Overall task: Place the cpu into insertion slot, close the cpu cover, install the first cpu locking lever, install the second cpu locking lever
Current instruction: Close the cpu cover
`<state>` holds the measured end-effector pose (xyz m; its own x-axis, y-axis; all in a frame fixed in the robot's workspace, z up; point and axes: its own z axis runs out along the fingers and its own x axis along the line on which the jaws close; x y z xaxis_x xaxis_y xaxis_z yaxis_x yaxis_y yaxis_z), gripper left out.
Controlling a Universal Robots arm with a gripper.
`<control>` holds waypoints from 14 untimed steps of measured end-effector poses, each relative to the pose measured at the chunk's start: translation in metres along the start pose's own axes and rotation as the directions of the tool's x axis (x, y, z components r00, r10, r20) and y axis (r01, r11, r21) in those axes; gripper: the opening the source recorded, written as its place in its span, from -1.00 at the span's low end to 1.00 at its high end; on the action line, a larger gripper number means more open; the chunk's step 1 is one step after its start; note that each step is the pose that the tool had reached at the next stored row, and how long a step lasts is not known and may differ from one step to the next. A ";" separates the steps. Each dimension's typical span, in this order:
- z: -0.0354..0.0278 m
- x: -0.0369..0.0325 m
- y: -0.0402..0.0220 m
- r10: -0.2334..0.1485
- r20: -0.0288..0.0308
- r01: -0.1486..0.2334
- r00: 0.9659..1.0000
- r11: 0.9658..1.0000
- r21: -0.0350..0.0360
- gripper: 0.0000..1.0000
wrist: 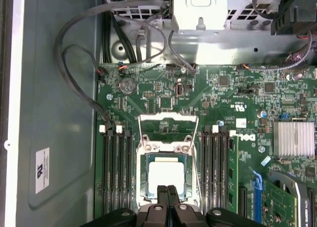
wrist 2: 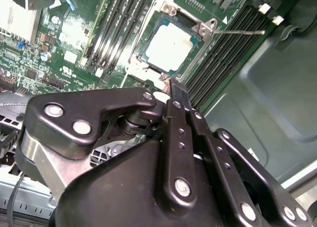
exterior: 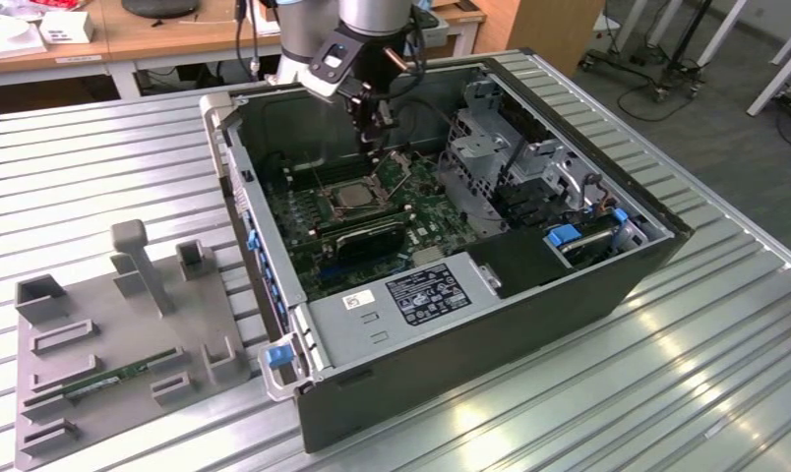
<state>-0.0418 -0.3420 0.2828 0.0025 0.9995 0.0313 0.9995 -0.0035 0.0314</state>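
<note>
Hanging inside the open computer case, the end effector is narrow: its two fingers are pressed together with nothing between them. In the first wrist view the fingertips sit side by side with only a thin seam between them.

The cpu lies seated in the insertion slot, its pale top bare. In the exterior view it sits at about 6 o'clock from the end effector, close by on the green motherboard. In the first wrist view the closed tip overlaps the near edge of the cpu; whether it touches the chip or the socket rim cannot be told.

The cpu cover is swung open off the socket, on the side of the cpu away from the end effector. In the exterior view that is about 1 o'clock from the cpu.

In the second wrist view a thin silver locking lever sticks out from a corner of the socket. It runs across the long black memory slots, clear of the cover.

On the bench, at about 8 o'clock from the case, a grey fixture tray carries a green memory stick.
</note>
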 end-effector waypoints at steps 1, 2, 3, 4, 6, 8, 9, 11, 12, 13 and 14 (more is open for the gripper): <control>0.0001 0.0000 0.0013 0.000 0.000 0.000 1.000 1.000 0.000 -0.79; 0.0001 0.0000 0.0028 0.000 0.000 0.000 1.000 1.000 0.000 -0.79; 0.0002 0.0000 0.0042 0.000 0.000 0.000 1.000 1.000 0.000 -0.79; 0.0003 0.0000 0.0055 0.000 0.000 0.000 1.000 1.000 0.000 -0.79; 0.0004 0.0000 0.0084 0.000 0.000 0.000 1.000 1.000 0.000 -0.79; 0.0006 0.0000 0.0116 0.000 0.000 0.000 1.000 1.000 0.000 -0.79; 0.0007 0.0000 0.0133 0.000 0.000 0.000 1.000 1.000 0.000 -0.79; 0.0009 0.0000 0.0165 0.000 0.000 0.000 1.000 1.000 0.000 -0.79; 0.0009 0.0000 0.0181 0.000 0.000 0.000 1.000 1.000 0.000 -0.79; 0.0010 0.0000 0.0197 0.000 0.000 0.000 1.000 1.000 0.000 -0.79; 0.0011 0.0000 0.0211 0.000 0.000 0.000 1.000 1.000 0.000 -0.79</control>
<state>-0.0206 -0.3420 0.2823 0.0025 0.9995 0.0313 0.9995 -0.0035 0.0314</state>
